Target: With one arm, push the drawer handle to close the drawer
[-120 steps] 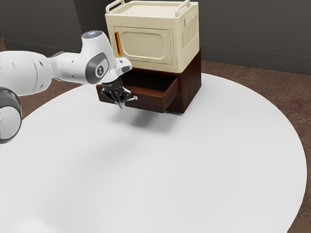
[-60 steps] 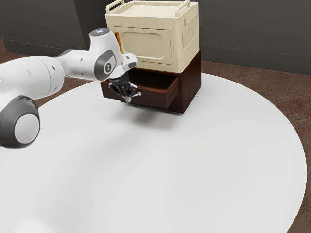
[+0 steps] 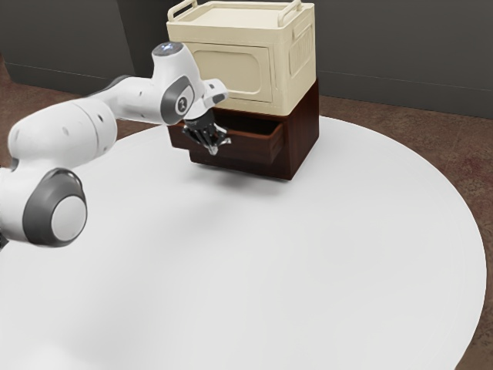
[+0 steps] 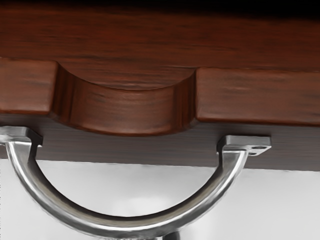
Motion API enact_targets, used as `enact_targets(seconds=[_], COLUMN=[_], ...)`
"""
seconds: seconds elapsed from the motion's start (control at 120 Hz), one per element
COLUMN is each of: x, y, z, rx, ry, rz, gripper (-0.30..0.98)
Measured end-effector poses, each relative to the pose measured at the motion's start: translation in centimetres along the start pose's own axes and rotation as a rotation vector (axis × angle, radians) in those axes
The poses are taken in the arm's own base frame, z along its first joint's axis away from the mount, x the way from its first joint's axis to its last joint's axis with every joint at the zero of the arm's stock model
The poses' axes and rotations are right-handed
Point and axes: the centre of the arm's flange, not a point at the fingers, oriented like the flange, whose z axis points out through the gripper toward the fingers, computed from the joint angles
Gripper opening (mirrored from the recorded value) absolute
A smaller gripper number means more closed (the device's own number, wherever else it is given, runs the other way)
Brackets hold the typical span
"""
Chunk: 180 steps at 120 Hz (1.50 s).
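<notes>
Jutting past the cabinet edge [image 3: 291, 151], drawer [image 3: 253, 146] with room inward, hand [image 3: 215, 147] at handle [image 4: 120, 227], grip impossible to tell

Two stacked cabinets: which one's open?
The lower, dark brown cabinet: its drawer sticks partly out, whereas the door of the cream cabinet on top is shut flush.

No readable text or signs

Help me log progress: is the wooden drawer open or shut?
Partly open: the drawer juts out from its cabinet, its dark inside showing.
</notes>
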Motion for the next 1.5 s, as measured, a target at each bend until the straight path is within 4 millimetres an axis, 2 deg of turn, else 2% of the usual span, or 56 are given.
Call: enact_targets(seconds=[0.317,0.492,1.058,1.5], x=[1.5,2.3,3.2,4.0], y=[-0.6,-0.2,0.0,-0.1], z=[1.2,0.9,2.2,2.1], rx=[0.017,0.029,0.052,0.044], ry=[0.042,0.079,0.187,0.307], rz=[0.006,0.018,0.043,0.044], gripper=[-0.1,-0.1,-0.1,-0.1])
